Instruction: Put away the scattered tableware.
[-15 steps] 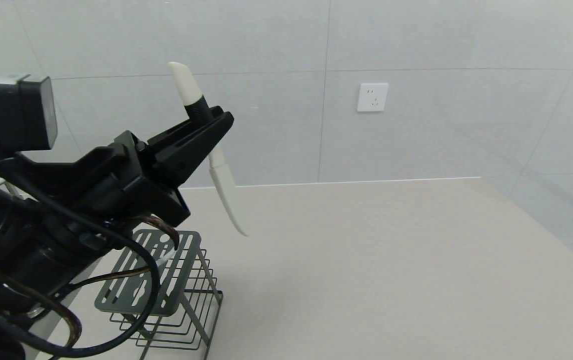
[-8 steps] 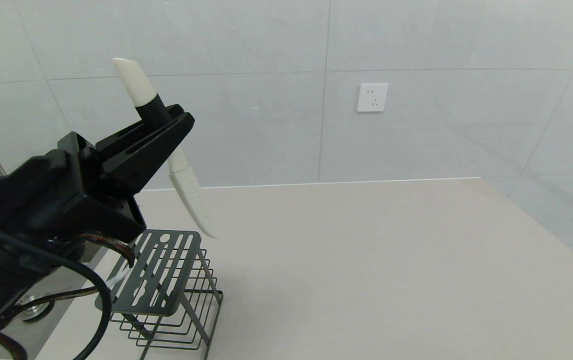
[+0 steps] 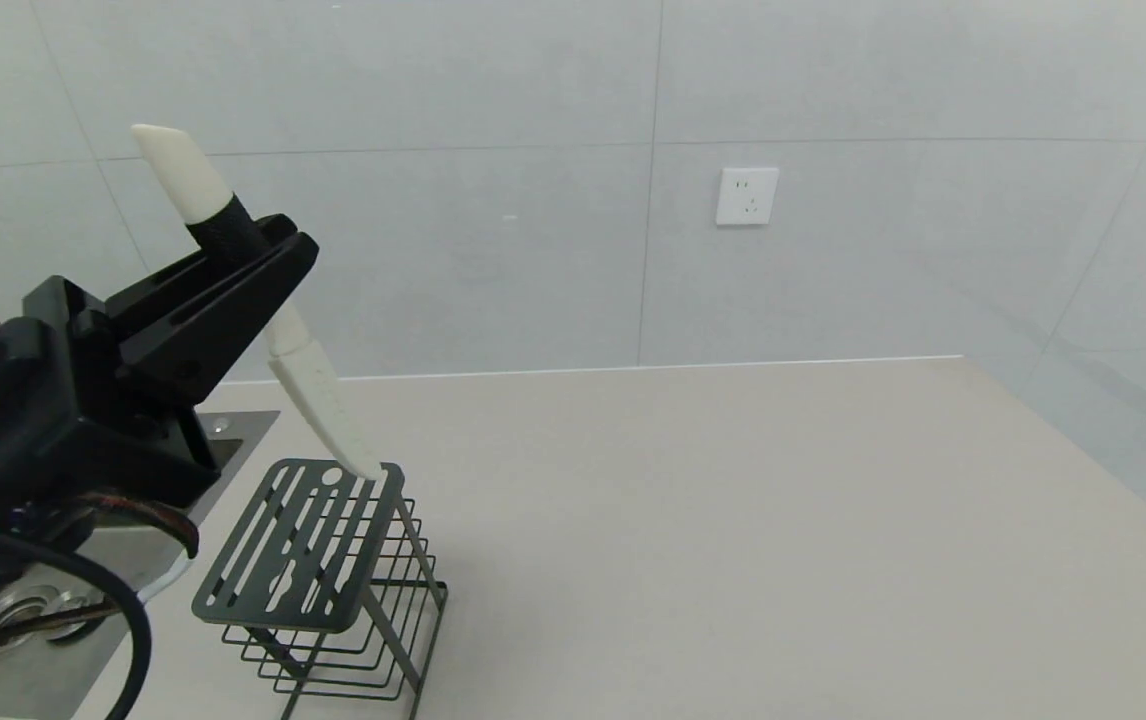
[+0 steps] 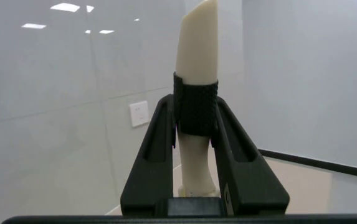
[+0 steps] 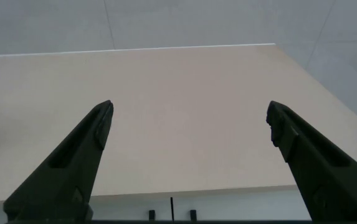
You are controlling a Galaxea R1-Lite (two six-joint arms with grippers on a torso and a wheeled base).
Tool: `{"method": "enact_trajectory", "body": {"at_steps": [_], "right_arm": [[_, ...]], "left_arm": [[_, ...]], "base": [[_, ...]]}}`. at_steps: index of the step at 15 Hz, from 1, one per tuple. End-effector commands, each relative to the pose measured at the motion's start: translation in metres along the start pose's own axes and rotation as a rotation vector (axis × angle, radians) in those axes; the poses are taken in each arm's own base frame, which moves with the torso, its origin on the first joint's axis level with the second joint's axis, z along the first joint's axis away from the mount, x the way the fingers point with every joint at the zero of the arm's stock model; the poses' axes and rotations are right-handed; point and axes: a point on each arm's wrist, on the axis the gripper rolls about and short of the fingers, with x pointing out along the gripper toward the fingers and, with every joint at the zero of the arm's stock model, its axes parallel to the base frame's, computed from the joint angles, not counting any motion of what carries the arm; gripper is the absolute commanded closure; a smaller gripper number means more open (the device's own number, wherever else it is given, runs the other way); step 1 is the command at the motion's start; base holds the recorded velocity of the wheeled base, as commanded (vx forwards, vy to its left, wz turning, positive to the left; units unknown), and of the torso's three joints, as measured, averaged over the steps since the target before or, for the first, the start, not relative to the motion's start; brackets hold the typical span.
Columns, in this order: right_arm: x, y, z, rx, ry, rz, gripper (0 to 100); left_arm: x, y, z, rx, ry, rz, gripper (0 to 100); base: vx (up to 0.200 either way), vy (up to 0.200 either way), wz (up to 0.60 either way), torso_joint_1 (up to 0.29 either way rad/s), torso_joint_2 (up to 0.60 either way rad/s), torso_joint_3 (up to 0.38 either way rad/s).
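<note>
Stowing judged part done: white knife with black textured grip band (image 3: 318, 400) not yet slotted. Left end effector (image 3: 263, 255) pinched grip band, handle up, blade slanting down. Tip at far corner of dark grey slotted metal rack (image 3: 285, 548) on beige table (image 3: 733, 520); contact unclear. Right end effector (image 5: 189, 112) spread, empty.

We see a white knife (image 3: 318, 400), tilted, tip seemingly touching the slotted rack (image 3: 273, 615), near left.

Grey tiled wall (image 3: 493, 250) bears one white socket (image 3: 746, 196). Beige countertop (image 3: 733, 520) lies below the socket, meeting the wall beneath it.
</note>
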Motion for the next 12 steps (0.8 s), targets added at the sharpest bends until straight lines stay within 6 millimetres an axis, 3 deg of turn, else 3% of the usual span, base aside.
{"method": "enact_trajectory", "body": {"at_steps": [1,5,8,12], "right_arm": [[0.0,0.0,0.0,-0.002,0.005,0.0,0],[0.0,0.0,0.0,-0.002,0.005,0.0,0],[0.0,0.0,0.0,-0.003,0.005,0.0,0],[0.0,0.0,0.0,0.0,0.005,0.0,0]], "left_arm": [[-0.007,-0.001,-0.007,0.005,0.036,0.004,100],[-0.005,-0.001,-0.012,-0.005,0.053,-0.003,100],[0.004,-0.009,-0.029,-0.048,0.108,-0.053,100],[0.013,-0.004,-0.043,-0.062,0.143,-0.05,100]], "base": [[0.0,0.0,0.6,-0.002,0.01,0.002],[0.0,0.0,0.0,0.0,0.0,0.0],[0.0,0.0,0.0,0.0,0.0,0.0],[0.0,0.0,0.0,0.0,0.0,0.0]]}}
